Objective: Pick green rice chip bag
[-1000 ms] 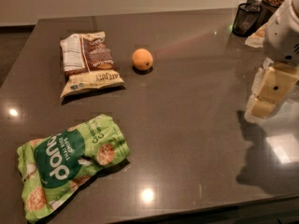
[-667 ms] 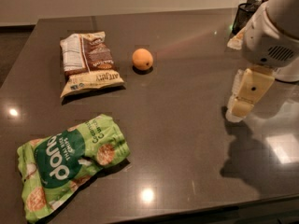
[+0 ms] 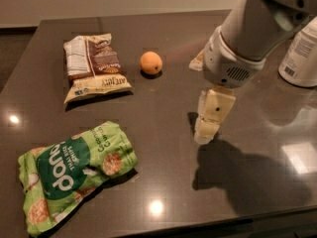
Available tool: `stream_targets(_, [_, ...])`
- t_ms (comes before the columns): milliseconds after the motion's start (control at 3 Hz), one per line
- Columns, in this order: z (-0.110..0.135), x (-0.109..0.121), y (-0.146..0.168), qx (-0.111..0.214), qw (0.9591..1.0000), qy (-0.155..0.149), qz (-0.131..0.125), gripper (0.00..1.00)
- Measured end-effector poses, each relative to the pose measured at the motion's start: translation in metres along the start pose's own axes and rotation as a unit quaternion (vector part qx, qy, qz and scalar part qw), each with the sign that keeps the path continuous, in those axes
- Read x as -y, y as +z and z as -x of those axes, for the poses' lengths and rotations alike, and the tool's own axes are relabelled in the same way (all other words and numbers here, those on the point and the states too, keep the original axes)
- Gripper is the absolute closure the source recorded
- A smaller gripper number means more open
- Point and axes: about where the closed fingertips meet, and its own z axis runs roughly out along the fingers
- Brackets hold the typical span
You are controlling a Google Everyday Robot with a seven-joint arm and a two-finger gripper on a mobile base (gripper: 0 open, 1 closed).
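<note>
The green rice chip bag lies flat at the front left of the dark table. It is light green with a dark-green round logo, white lettering and pictures of round chips. My gripper hangs from the white arm over the middle of the table. It points down, well above the surface. It is well to the right of the bag and slightly farther back, not touching it. Nothing shows in the gripper.
A brown-and-cream snack bag lies at the back left. An orange sits just right of it. A white container stands at the right edge. The table's front edge runs close below the green bag.
The arm and gripper have moved left from the table's right side to its middle, closer to the green bag. The bags and the orange have not moved on the table.
</note>
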Motion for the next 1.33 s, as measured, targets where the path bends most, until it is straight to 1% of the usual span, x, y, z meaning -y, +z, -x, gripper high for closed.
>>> stream_targets(333, [0.030,-0.016,0.019,0.018,0.9991,-0.031,0.023,0.00])
stream_targets(667, [0.057,-0.020,0.043,0.017,0.9982,-0.054,0.017,0.00])
stream_targets(1000, [0.083,-0.028,0.061,0.024,0.9973,-0.067,0.018,0.00])
stream_targets(1333, [0.105,-0.036,0.076,0.030,0.9962,-0.076,0.028,0.00])
